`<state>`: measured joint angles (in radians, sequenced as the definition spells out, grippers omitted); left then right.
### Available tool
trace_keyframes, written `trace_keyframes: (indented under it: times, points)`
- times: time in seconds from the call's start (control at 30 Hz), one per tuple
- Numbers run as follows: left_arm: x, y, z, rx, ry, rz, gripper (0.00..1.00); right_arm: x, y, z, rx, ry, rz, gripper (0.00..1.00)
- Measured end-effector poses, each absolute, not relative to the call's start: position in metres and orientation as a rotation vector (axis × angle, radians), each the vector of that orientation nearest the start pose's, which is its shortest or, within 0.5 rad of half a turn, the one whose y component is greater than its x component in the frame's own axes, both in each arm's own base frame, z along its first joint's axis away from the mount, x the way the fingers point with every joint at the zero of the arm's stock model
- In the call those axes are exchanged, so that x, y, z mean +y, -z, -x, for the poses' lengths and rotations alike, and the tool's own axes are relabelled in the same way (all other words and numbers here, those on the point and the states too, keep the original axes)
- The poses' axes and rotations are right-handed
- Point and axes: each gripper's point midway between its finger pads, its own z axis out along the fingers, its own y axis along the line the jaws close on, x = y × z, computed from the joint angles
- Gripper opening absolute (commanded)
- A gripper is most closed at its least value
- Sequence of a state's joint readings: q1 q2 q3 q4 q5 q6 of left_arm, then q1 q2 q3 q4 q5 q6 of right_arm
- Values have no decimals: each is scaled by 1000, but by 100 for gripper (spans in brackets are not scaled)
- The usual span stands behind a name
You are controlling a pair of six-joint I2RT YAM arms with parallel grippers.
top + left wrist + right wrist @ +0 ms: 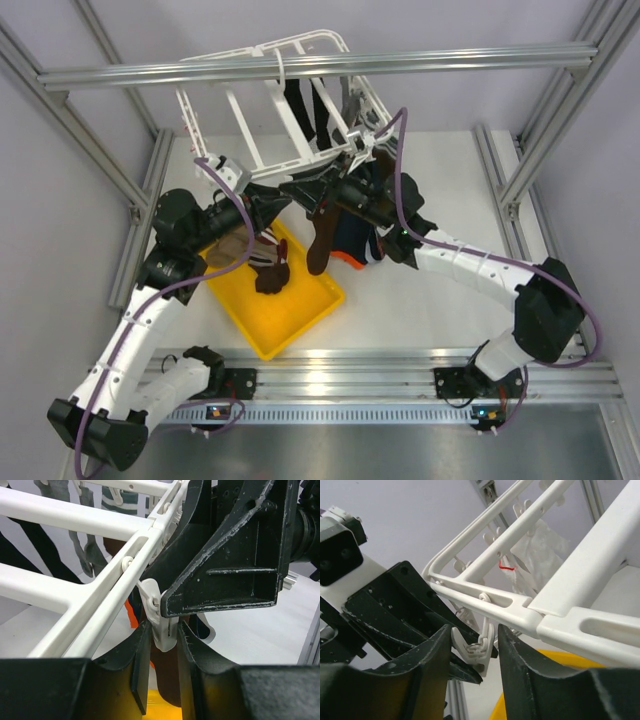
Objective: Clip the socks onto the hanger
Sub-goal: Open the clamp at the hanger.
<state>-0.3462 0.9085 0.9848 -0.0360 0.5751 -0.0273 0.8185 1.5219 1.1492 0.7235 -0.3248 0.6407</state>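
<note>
**While both arms crowd one clip (162, 632) of the hanger (75, 517), a brown sock (320, 235) lies below**

When I count from the top camera, I get two arms, one white hanger, one yellow tray (292, 312) on the desk (440, 170), and six socks I can be sure of. Two dark ones (300, 112) hang at the hanger's far side. The brown sock and a navy one with orange trim (352, 250) lie on the desk below its near edge, where the arms meet. Two more lie in the tray, one dark brown (270, 280) and one striped (262, 250). The hanger itself hangs tilted from an aluminium bar (450, 62) over the far half of the desk.

From up there the arm ends are one black knot, and I cannot read them. My left wrist camera settles its side. The left fingers (141, 670) are pressed onto the clip from both sides, pinching its lower end, with dark brown fabric behind it. This view also shows hung socks, a grey one (87, 550) and a teal-striped one (117, 497).

My right wrist camera looks along the frame from the other side. The right fingers (437, 665) stand spread with the same clip in the gap, and I cannot tell whether either one touches it. This view also shows the row of small clips along the far rail.
</note>
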Motion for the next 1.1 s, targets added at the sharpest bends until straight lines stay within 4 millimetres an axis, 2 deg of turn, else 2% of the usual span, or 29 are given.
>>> trace_keyframes:
  times: [0.03, 0.07, 0.13, 0.17, 0.2, 0.23, 0.3, 0.33, 0.43, 0.87, 1.0, 1.1]
  points:
    - [-199, -367, -268, 1420, 732, -700, 0, 410, -395, -273, 1305, -1454, 428, 37]
    - [-199, -367, -268, 1421, 732, -700, 0, 411, -396, -273, 1304, -1457, 425, 28]
    - [-199, -367, -268, 1420, 733, -700, 6, 411, -398, -273, 1302, -1462, 419, 20]
    - [-199, -368, -268, 1420, 733, -700, 9, 411, -399, -273, 1303, -1460, 414, 12]
    - [-199, -367, -268, 1421, 734, -698, 14, 410, -399, -274, 1303, -1455, 410, 7]
    - [-199, -368, -268, 1423, 735, -696, 28, 410, -399, -275, 1303, -1452, 404, 3]
    - [-198, -368, -268, 1426, 734, -688, 41, 409, -399, -278, 1306, -1446, 392, 0]
    - [-198, -368, -268, 1425, 733, -687, 51, 409, -399, -278, 1308, -1445, 385, 0]
    - [-201, -362, -262, 1454, 759, -694, 64, 408, -400, -281, 1312, -1442, 359, 0]
    - [-190, -350, -260, 1496, 716, -625, 64, 406, -398, -287, 1344, -1449, 289, 0]
    - [-184, -336, -248, 1524, 691, -658, 64, 405, -396, -289, 1357, -1440, 280, 0]
    - [-179, -321, -230, 1548, 673, -727, 63, 402, -397, -290, 1366, -1432, 273, 0]
